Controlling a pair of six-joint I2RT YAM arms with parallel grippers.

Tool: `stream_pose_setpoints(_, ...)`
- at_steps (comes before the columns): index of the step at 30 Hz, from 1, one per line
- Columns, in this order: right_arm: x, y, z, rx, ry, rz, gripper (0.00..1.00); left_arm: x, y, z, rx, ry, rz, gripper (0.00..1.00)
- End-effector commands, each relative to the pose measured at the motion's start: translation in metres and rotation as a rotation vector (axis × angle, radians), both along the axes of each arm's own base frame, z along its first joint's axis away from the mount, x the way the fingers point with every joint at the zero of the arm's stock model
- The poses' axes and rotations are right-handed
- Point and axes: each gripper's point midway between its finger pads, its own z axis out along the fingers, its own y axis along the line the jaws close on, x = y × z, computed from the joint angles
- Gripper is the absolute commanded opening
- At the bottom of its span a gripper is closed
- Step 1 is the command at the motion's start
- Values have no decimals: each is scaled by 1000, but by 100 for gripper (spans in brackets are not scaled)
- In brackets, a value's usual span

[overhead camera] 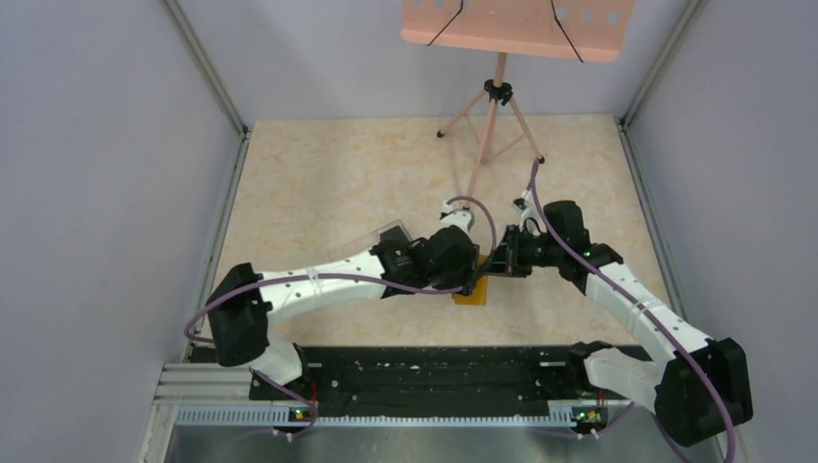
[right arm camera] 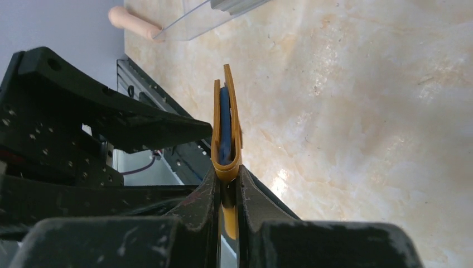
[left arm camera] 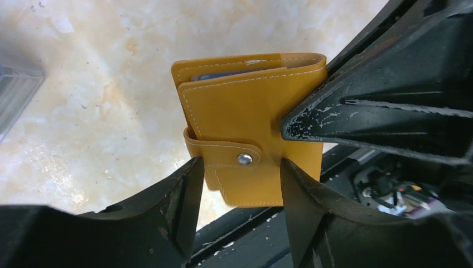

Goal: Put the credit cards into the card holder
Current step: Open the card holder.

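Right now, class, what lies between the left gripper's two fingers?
Nothing; the card holder is just ahead of the fingertips, seen in the left wrist view; the left fingers stand open.

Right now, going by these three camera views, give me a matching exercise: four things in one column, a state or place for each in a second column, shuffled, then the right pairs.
Column one
1. card holder
2. left end effector
3. right end effector
4. clear plastic box

Column two
A. lying on the table, nothing gripping it
B. jaws apart, both fingertips in front of the card holder
C. orange, folded shut
D. clamped on the card holder's edge

Pairs: 1-C, 2-B, 3-D, 4-A
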Motion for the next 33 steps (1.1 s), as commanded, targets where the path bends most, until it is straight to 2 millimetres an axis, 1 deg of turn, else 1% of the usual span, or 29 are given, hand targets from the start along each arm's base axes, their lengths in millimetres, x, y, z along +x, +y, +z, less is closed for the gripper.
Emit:
stream_pose_setpoints(1, 1, 4, 13, 23, -36, 3, 0, 5, -5, -1, 139, -52, 10, 59)
stream_pose_setpoints(4, -2, 4, 11, 24, -26, 5, 0, 6, -8, -9, 202, -55, 16, 59)
stream_pose_setpoints(6, -4, 4, 9, 27, -19, 10, 0, 10, -4, -14, 247, -52, 57, 59)
stream_pose_setpoints(8, -5, 4, 9, 30, -17, 16, 0, 14, 5, -20, 295, -49, 107, 57)
stream_pose_setpoints(10, -6, 4, 10, 35, -17, 18, 0, 15, 11, -26, 331, -50, 128, 50)
stream_pose_setpoints(13, -7, 5, 13, 41, -23, 21, 0, 19, 24, -33, 378, -46, 182, 33)
stream_pose_setpoints(15, -7, 5, 15, 46, -22, 24, 0, 21, 29, -37, 374, -30, 212, 29)
stream_pose_setpoints(18, -10, 7, 14, 58, -13, 38, 0, 25, 33, -39, 322, 7, 241, 26)
stream_pose_setpoints(20, -10, 7, 13, 62, -9, 41, 0, 28, 38, -42, 291, 28, 262, 25)
stream_pose_setpoints(25, -12, 7, 11, 61, -2, 41, 0, 37, 62, -47, 266, 72, 314, 25)
stream_pose_setpoints(27, -12, 7, 9, 59, 3, 41, 0, 39, 68, -46, 252, 79, 321, 26)
stream_pose_setpoints(30, -12, 7, 7, 55, 9, 41, 0, 38, 71, -41, 206, 81, 310, 30)
stream_pose_setpoints(33, -12, 7, 5, 53, 13, 44, 0, 34, 69, -38, 118, 105, 279, 38)
